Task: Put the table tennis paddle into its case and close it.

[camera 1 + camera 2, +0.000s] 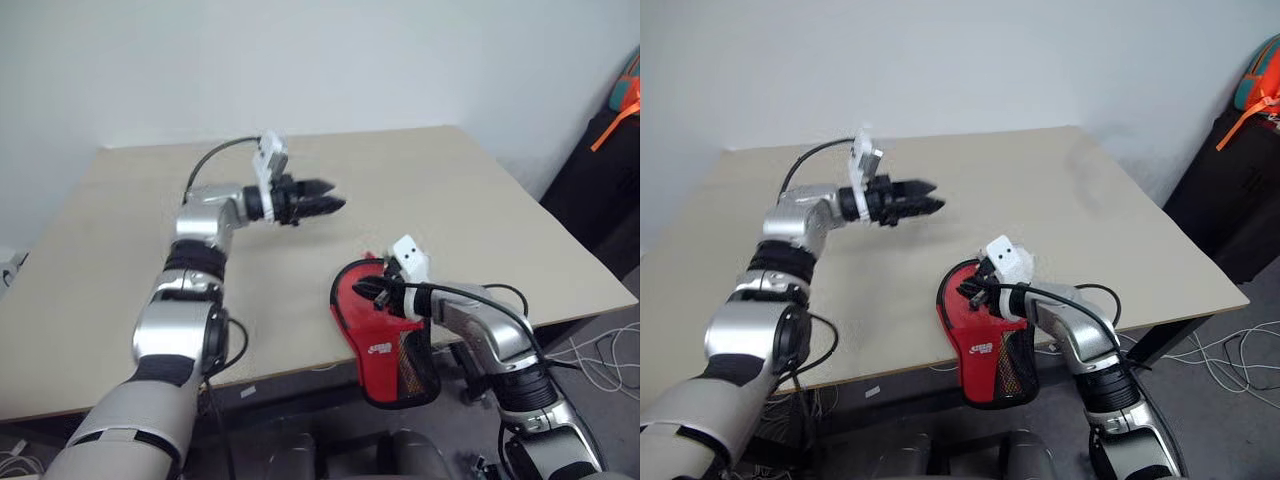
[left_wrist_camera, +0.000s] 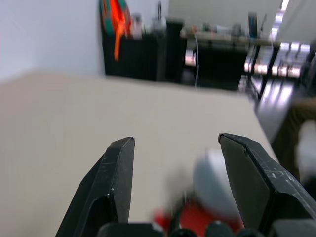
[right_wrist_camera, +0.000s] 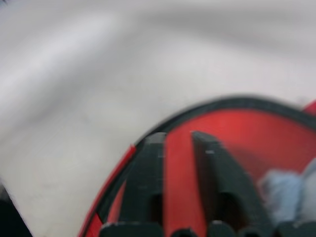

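case pos: red case lies at the near desk edge, directly under and just ahead of the right end effector; its narrow handle end overhangs the edge toward the robot
case axis: long axis runs from the round head on the desk back to the mesh handle end off the edge, roughly in line with the right forearm
nearer arm: right, clearly; left end effector is well apart, up and off to the left over bare desk, pointing right
right end effector: fingers a narrow gap apart over the red face, nothing seen pinched; contact with the fabric can't be told
left end effector: fingers part open, empty
paddle: not separately visible; judged to be inside the case, unconfirmed
materials: case is soft fabric, red panel with small white logo, black mesh at the handle end, black piping round the rim; desk is matte beige laminate, flat
shape: rounded head tapering to a short neck, thin and floppy, likely to shift if pushed at the overhang
next: judged to be the closing; needs one end effector pinning the head
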Controlling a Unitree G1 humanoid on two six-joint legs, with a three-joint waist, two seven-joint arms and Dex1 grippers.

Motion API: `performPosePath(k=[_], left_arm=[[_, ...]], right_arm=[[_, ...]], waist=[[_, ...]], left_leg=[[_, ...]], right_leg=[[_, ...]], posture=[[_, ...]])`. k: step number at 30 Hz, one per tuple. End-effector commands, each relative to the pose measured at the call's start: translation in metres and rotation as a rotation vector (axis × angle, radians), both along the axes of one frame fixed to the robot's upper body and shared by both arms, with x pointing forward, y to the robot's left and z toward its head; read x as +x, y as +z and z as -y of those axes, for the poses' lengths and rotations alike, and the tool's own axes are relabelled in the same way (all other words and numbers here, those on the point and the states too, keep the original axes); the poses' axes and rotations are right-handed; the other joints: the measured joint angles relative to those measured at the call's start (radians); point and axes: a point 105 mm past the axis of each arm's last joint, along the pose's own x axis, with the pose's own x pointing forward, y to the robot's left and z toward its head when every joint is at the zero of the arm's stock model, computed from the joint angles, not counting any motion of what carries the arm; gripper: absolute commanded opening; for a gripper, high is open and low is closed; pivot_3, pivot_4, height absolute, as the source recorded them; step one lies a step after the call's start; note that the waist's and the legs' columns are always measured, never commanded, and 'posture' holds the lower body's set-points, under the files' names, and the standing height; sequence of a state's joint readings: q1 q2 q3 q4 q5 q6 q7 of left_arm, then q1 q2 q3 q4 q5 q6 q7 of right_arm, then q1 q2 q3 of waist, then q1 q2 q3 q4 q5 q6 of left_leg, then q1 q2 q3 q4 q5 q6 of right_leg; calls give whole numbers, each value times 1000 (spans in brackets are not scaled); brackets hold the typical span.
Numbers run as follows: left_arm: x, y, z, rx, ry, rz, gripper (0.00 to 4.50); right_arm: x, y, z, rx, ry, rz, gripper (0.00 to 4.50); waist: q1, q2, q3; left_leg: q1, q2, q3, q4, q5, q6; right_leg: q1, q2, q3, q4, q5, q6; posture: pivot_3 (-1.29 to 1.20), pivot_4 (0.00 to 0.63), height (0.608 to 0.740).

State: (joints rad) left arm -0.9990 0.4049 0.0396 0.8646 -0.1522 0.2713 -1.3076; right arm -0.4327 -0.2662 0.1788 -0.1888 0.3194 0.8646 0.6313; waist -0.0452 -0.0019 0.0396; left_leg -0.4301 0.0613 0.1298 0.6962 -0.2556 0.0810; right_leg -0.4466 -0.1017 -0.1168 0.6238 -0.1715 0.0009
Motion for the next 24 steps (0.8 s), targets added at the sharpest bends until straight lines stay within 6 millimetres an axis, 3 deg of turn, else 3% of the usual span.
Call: performPosePath(k=[1, 3, 7, 13, 19, 24], left_arm=[[-12, 1, 4, 64, -68, 36, 2875], [-23, -8, 8, 73, -102, 25, 2875], [-47, -21, 33, 90, -191, 36, 2875], [-83, -40, 73, 166, -330, 99, 2875], [-85, -77, 83, 275, -300, 87, 2875], [-67, -103, 87, 335, -178, 93, 2875]], right_arm=[[-2, 50, -4, 124, 54, 129, 2388], [2, 67, 0, 168, 40, 166, 3082], [21, 83, 13, 165, -43, 216, 3082], [53, 78, 39, 89, -205, 209, 3082], [72, 65, 52, 0, -350, 201, 3082], [75, 60, 54, 6, -377, 174, 3082]], waist=[[0, 0, 0], [1, 0, 0], [1, 0, 0], [0, 2, 1], [0, 3, 1], [1, 3, 1]], left_leg=[[0, 0, 0, 0, 0, 0], [0, 0, 0, 1, 0, 0], [0, 0, 0, 1, 0, 0], [0, 0, 2, 1, 2, -4], [0, 0, 2, 1, 2, -4], [0, 0, 2, 1, 2, -3]], right_leg=[[0, 0, 0, 0, 0, 0], [0, 0, 0, 0, 0, 0], [1, -1, 0, 0, 0, 0], [0, 0, 1, 0, 0, 0], [0, 0, 2, 1, 0, 0], [0, 0, 2, 1, 0, 0]], posture=[[0, 0, 724], [0, 0, 724], [0, 0, 724], [0, 0, 724], [0, 0, 724], [0, 0, 724]])
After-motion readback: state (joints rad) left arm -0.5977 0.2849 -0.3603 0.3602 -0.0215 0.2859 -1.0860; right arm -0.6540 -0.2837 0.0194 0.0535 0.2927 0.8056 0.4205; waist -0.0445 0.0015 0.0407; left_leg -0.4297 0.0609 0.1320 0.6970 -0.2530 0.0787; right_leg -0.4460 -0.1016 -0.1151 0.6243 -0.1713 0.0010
